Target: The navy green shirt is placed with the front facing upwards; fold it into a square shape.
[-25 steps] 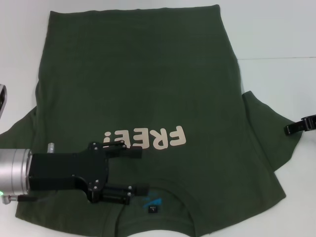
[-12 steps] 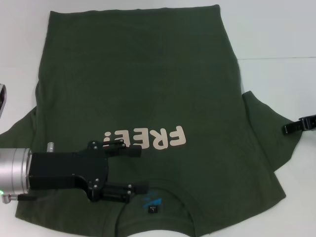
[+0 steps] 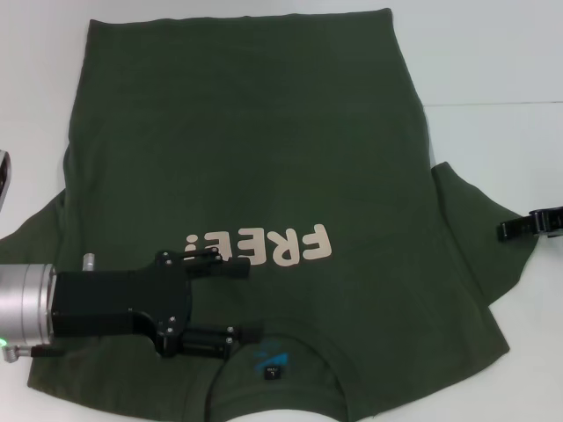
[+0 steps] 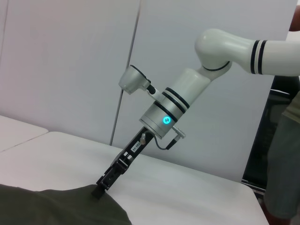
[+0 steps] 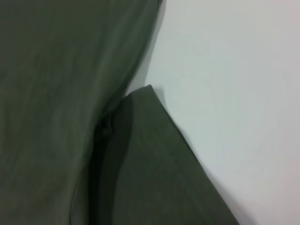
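The navy green shirt (image 3: 264, 149) lies flat and front up on the white table, its pale "FREE!" lettering (image 3: 264, 246) near the collar (image 3: 299, 356) at the near edge. My left gripper (image 3: 251, 301) hovers open over the chest just beside the collar, one finger at the lettering and the other by the neckline, with nothing between them. My right gripper (image 3: 519, 230) is at the outer edge of the right sleeve (image 3: 475, 229). In the left wrist view its tip (image 4: 101, 185) touches the shirt's edge (image 4: 61, 206). The right wrist view shows the sleeve hem (image 5: 154, 159) against the table.
The white table (image 3: 493, 53) extends beyond the shirt on the right and far side, with a seam line (image 3: 493, 103) across it. A grey object (image 3: 4, 176) pokes in at the left edge. A person (image 4: 286, 154) stands beside the table in the left wrist view.
My right gripper has crept a little inward and down onto the sleeve edge. The left gripper has drawn back very slightly; the shirt has not moved.
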Motion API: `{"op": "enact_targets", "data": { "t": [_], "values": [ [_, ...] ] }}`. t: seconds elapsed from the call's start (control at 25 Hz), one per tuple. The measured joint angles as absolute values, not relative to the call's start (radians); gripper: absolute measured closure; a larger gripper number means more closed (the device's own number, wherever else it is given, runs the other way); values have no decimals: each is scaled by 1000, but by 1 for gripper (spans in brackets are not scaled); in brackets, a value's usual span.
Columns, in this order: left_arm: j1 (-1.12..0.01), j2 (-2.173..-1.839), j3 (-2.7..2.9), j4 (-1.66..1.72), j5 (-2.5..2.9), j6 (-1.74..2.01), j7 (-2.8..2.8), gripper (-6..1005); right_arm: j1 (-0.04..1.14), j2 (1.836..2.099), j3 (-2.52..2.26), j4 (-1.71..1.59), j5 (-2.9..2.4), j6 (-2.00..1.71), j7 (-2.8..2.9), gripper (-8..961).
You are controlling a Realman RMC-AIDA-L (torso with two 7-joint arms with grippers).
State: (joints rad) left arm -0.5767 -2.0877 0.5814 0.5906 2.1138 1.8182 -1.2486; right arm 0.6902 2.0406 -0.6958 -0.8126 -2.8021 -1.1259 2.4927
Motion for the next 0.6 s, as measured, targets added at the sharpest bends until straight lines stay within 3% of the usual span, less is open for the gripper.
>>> {"op": "enact_targets", "data": {
  "t": [0.6],
  "values": [
    [-576, -2088, 581, 591, 2114, 1811, -1247, 113, 698, 2035, -704, -798, -2802, -1124, 2530, 153]
  ]
}}
